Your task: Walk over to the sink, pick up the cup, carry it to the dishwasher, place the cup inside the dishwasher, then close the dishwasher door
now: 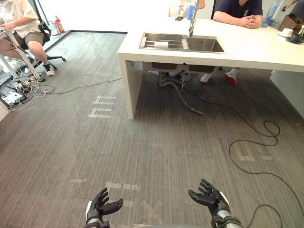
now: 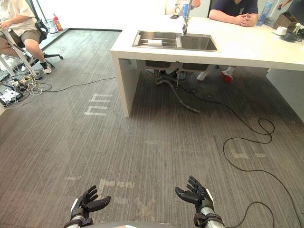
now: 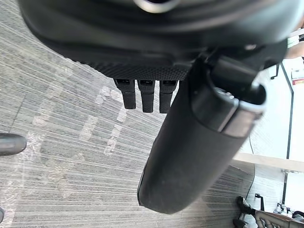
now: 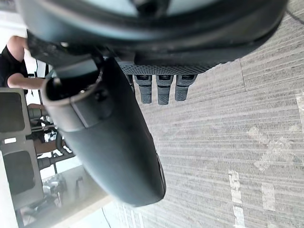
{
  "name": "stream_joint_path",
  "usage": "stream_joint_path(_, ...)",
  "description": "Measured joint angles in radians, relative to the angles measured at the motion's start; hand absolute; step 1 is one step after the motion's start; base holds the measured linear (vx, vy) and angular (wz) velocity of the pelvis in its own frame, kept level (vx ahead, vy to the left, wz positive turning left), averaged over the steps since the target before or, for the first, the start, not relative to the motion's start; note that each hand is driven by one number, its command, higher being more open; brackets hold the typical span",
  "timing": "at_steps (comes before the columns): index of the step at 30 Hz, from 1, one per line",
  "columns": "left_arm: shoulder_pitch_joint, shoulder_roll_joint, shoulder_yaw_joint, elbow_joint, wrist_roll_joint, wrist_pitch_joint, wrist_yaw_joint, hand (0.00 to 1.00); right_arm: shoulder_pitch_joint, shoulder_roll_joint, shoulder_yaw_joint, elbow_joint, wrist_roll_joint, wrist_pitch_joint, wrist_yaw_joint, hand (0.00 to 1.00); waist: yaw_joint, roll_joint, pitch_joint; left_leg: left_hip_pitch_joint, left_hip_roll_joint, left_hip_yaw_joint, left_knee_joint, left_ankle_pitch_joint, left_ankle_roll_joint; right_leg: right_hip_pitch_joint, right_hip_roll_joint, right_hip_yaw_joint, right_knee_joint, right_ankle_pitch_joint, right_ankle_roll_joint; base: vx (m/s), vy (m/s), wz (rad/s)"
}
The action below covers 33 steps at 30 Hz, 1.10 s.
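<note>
Far ahead on the white desk (image 1: pixel 256 50), we see the cup (image 1: pixel 161 44), a small white shape in the left basin of the sink (image 1: pixel 204 45). Near us, our left hand (image 1: pixel 100 205) and right hand (image 1: pixel 209 197) hang above the floor (image 1: pixel 156 142), released and empty.

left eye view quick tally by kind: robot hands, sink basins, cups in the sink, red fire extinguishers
robot hands: 2, left hand and right hand, both open and empty
sink basins: 2, left basin and right basin
white cup: 1, lying in the left basin
fire extinguisher: 1, on the floor, far left
total: 6
</note>
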Motion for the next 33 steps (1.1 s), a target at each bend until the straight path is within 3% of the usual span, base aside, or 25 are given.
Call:
stream_joint_path(17,0.019,-0.005,0.045,0.026,-0.031,0.0,-0.073,0.9,0.003,0.001,-0.071,0.043,-0.001,0.0,-0.001,0.9,0.001,0.007,-0.017,0.003,0.0,0.0,-0.001,0.002,-0.001,0.0,0.0,0.001,0.001,0.0,0.0,0.0,0.0,0.0)
stream_joint_path(33,0.037,-0.004,0.044,0.008,-0.03,-0.016,-0.068,0.9,0.012,-0.02,-0.119,0.039,-0.008,0.0,0.006,0.9,0.018,0.02,-0.009,0.018,0.0,0.012,0.007,-0.001,0.0,0.009,-0.001,0.013,0.014,-0.001,-0.002,0.0,0.0,0.0)
